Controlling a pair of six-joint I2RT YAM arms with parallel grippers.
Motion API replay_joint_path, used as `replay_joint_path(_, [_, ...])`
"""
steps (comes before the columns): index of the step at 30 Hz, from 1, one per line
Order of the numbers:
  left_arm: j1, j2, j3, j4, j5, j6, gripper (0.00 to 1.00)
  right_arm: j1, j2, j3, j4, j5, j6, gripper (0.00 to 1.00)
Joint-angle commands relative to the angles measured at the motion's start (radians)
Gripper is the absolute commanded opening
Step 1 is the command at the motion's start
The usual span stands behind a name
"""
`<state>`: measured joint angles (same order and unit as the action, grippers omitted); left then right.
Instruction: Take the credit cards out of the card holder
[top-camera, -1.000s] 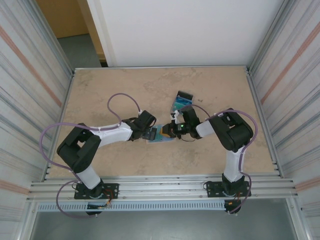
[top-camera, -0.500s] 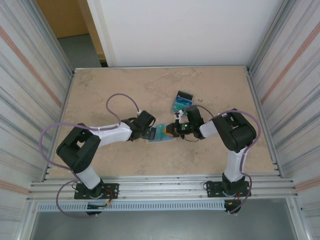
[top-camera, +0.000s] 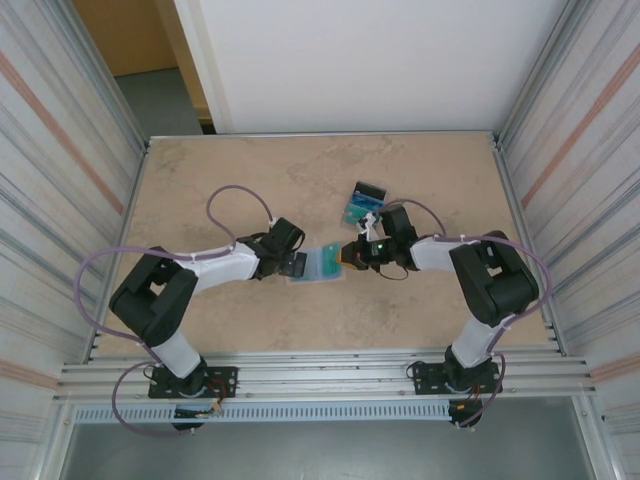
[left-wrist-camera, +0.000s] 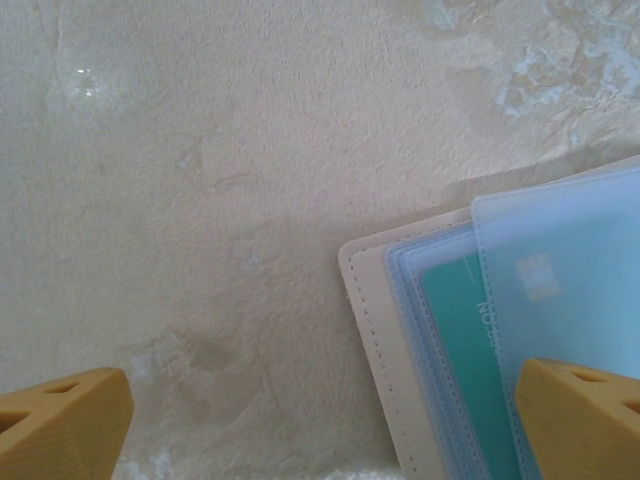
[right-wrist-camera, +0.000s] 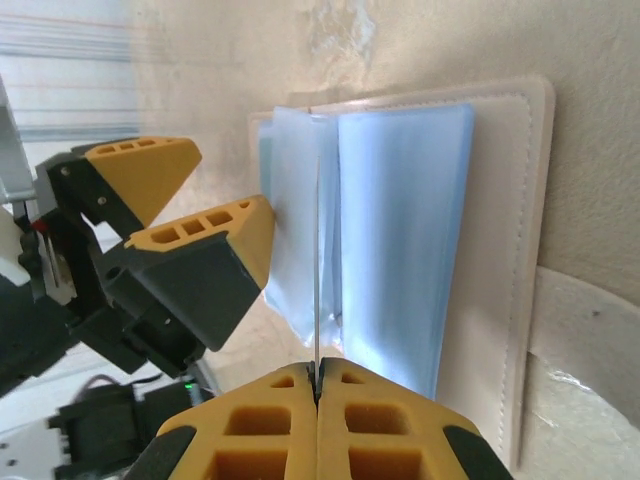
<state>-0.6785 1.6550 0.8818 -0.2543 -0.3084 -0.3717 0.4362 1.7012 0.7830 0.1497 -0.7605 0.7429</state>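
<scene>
As the card holder (top-camera: 323, 265) lies open, top: left gripper (top-camera: 297, 266) at its 9 o'clock, right gripper (top-camera: 349, 257) at 3 | left wrist: jaws wide, teal card (left-wrist-camera: 455, 350) sleeved at 4 o'clock | right wrist: jaws pinching thin sheet (right-wrist-camera: 316, 250) edge-on toward 12

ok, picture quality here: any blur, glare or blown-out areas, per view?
Top external: sharp, evenly lit, soft shadows on the table, back wall near white. Left wrist: hazy, low contrast, holder sleeves milky, teal card muted. Right wrist: upper left blown out, right gripper crisp, shut on a card seen edge-on.
</scene>
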Motion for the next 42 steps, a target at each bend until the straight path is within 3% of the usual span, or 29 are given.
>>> replay_joint_path(1, [0.015,-0.021,0.02,-0.044,-0.029,0.079,0.99,-0.003,-0.081,0.083,-0.281,0.101,-0.177,0.01])
replay_joint_path(9, [0.023,-0.07,0.059,-0.038,-0.011,0.109,0.99,-0.014,-0.15,0.304,-0.608,0.334,-0.429,0.0])
replay_joint_path(15, [0.023,-0.188,0.029,-0.031,0.0,0.072,0.99,-0.028,-0.112,0.461,-0.728,0.447,-0.603,0.0])
replay_joint_path(29, [0.049,-0.515,-0.151,-0.031,-0.012,-0.039,0.99,-0.074,-0.023,0.622,-0.82,0.541,-0.878,0.0])
replay_joint_path(42, [0.079,-0.68,-0.252,-0.046,-0.015,-0.068,0.99,-0.09,-0.001,0.669,-0.866,0.537,-1.059,0.0])
